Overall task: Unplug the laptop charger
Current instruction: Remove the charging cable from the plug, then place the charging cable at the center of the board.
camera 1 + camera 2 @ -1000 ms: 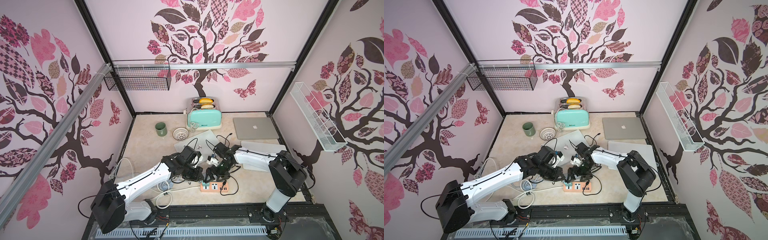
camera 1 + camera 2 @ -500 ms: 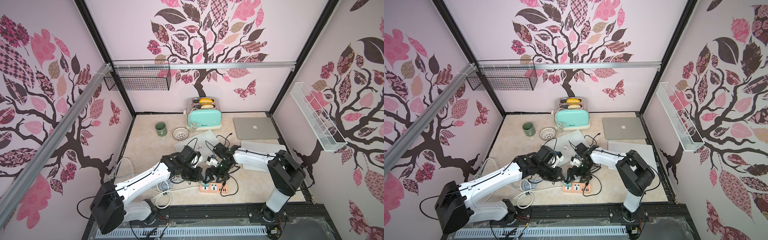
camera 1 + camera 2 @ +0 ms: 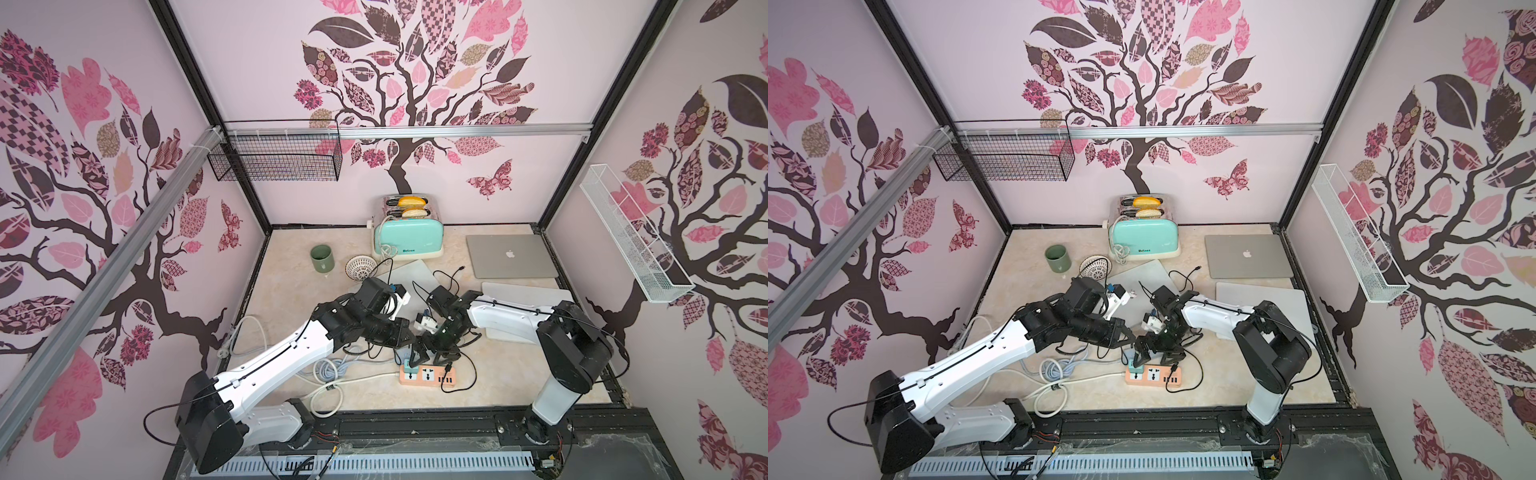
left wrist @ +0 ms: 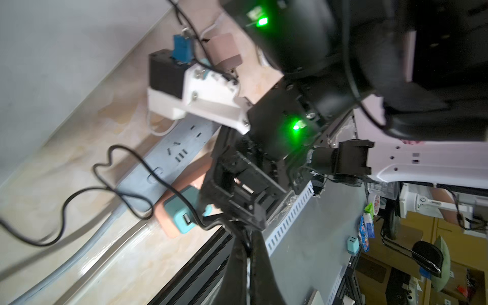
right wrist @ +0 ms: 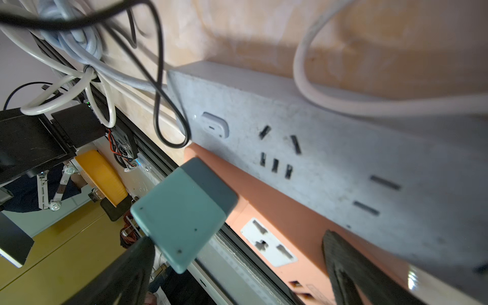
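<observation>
So here's where I'm at. The teal block-shaped plastic charger (image 5: pixel 182 219) is plugged into the left end of the salmon-coloured plastic power strip (image 5: pixel 290 219). That strip lies on the table (image 3: pixel 291 299), lower centre of both top views, near the front edge.

My right gripper (image 5: pixel 237 245) hangs right over the charger with the jaws spread wide and nothing in them. In the right wrist view one dark finger sits at the lower left, right by the charger's corner. The other is at the lower right, over the strip. So the charger is off-centre in the gap, hard toward one finger. Its long axis sticks straight out of the strip's face, toward my wrist camera. I reckon the pull has to go along that line once I've shifted over and closed. The right arm is clearly the nearer one for that.

My left gripper (image 4: pixel 247 245) is clenched shut well above the charger and rising, at the bottom of the left wrist view. A thin black cable (image 4: pixel 120 146) crosses the charger and runs up to its tip. I can't tell if I'm pinching it or just next to it.

Stuff I can't make out:
- The prongs are buried in the strip.
- In the top views my own gripper covers most of the charger.
- Whether that near finger actually touches the charger is too blurry to call.

Also, a pale grey power strip (image 5: pixel 343 148) lies flush alongside the salmon one.
</observation>
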You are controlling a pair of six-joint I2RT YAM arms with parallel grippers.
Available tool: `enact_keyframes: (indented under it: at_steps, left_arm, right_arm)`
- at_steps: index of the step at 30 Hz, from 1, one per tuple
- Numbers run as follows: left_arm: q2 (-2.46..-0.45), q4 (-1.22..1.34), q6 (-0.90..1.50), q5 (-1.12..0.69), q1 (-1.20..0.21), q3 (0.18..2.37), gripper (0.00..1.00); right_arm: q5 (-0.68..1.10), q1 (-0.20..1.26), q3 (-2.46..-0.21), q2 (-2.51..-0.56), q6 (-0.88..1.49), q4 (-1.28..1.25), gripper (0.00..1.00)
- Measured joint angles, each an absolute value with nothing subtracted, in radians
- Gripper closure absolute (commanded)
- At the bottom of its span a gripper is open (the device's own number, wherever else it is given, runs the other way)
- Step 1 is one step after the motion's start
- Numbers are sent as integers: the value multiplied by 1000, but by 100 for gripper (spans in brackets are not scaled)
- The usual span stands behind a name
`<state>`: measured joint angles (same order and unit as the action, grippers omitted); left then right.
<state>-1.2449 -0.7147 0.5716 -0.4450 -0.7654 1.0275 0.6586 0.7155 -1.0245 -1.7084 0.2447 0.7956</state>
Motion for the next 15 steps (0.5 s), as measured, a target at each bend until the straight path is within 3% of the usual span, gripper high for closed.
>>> enact_keyframes:
  at_steps: [7, 15]
  left_arm:
    - [-1222, -790, 562, -444, -564, 940, 100]
    - [-1304, -842, 500, -451, -511, 1012, 100]
  right_arm:
    - [540, 730, -1086, -1686, 234, 846, 1]
    - [373, 728, -1182, -1679, 218, 905, 1]
